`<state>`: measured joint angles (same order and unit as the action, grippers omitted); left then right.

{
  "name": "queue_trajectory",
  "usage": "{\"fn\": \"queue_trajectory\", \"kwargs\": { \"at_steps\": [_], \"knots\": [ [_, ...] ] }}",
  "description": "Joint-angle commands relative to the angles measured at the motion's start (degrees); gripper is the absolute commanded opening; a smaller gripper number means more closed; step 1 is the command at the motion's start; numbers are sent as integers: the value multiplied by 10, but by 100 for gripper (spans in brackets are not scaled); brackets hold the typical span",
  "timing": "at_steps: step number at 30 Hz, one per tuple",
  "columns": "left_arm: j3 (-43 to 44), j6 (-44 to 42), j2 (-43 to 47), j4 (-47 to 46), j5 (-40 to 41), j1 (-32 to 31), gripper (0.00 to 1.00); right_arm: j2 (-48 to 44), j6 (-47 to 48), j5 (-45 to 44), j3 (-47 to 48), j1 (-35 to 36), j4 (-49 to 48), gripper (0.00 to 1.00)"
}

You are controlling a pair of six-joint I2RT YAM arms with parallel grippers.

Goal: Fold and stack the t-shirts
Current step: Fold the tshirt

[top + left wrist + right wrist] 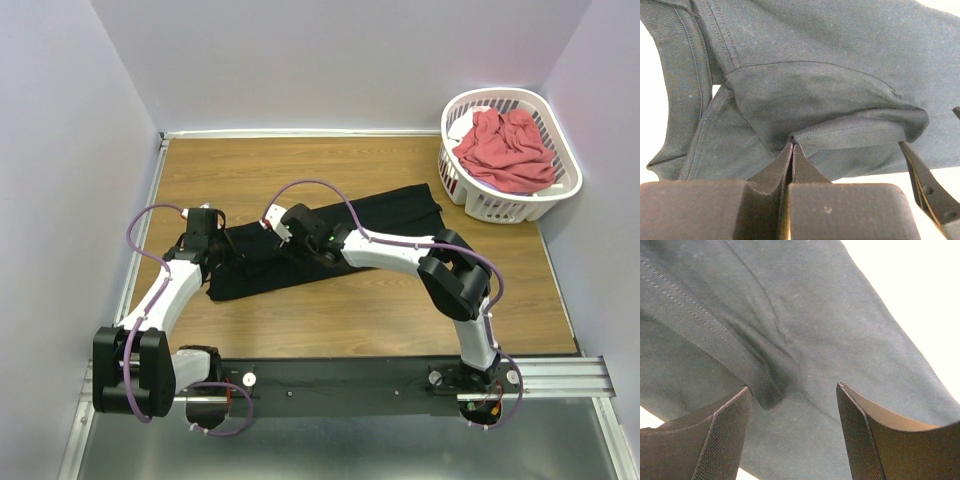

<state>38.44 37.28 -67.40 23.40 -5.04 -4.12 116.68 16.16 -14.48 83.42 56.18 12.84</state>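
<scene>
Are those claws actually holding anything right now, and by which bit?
The left gripper pinches a raised fold of the black t-shirt near its collar. The right gripper is open over it, holding nothing.

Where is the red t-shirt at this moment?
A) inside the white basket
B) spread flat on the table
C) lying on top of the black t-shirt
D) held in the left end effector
A: the red t-shirt lies crumpled inside the white basket at the far right corner, well apart from the black t-shirt.
</scene>
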Motion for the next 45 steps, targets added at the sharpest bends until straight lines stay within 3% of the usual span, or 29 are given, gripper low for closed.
{"fn": "queue_trajectory", "kwargs": {
  "at_steps": [1, 10, 19, 26, 32, 38, 45],
  "knots": [
    [-2, -11, -5, -2, -6, 3, 6, 8, 6, -37, 24, 4, -20, 73],
    [-1, -16, -23, -12, 9, 3, 10, 18, 16, -51, 42, 2, -23, 73],
    [3, -17, -22, -12, 21, 3, 27, 50, 12, -44, 67, -13, -25, 73],
    [-1, -18, 2, -5, 25, 3, 36, 50, -5, 4, 68, -35, -25, 73],
    [-20, -17, 13, -19, 7, 3, 38, 39, -38, 73, 71, -60, -26, 73],
    [-20, -13, 8, -27, -9, 2, 38, 33, -62, 84, 74, -70, -24, 72],
    [-3, -18, 20, -34, -16, 1, 37, -45, -175, 226, 50, -102, -26, 67]
  ]
}}
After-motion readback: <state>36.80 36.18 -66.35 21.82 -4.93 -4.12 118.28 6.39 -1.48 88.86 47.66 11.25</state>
